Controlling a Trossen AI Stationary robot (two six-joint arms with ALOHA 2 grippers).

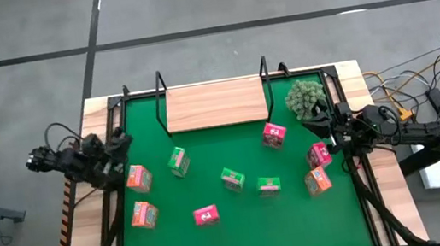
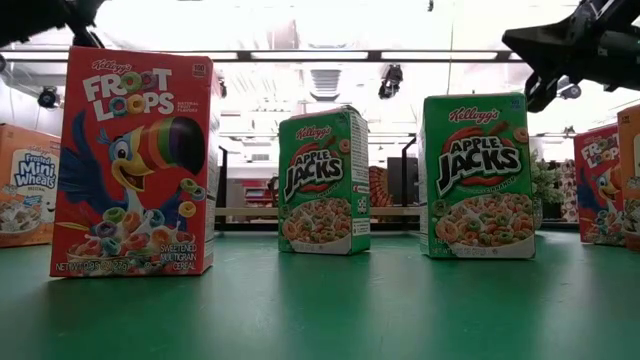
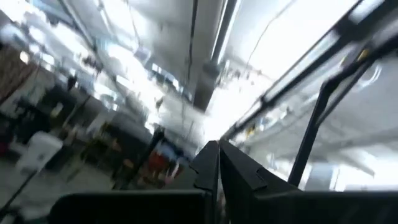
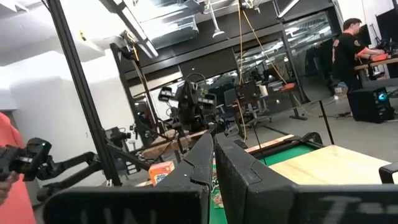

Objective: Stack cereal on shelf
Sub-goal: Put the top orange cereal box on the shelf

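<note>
Several small cereal boxes stand scattered on the green mat (image 1: 243,223): orange ones (image 1: 138,178) at the left and right, pink ones (image 1: 274,134), green ones (image 1: 233,178). In the low view a pink box (image 2: 135,160) and two green boxes (image 2: 323,180) stand upright on their bases. The shelf (image 1: 214,105), a light wooden board with black wire uprights, lies at the mat's far edge. My left gripper (image 1: 122,142) is shut and raised at the mat's left edge, tipped upward (image 3: 217,150). My right gripper (image 1: 326,125) is shut at the right edge, near a pink box (image 1: 319,155), touching nothing (image 4: 213,138).
A fuzzy grey-green plant ball (image 1: 305,96) sits at the far right corner beside the shelf. Black frame bars (image 1: 118,198) run along the mat's sides. Cables (image 1: 406,97) lie right of the table. A person (image 4: 348,43) stands far back in the room.
</note>
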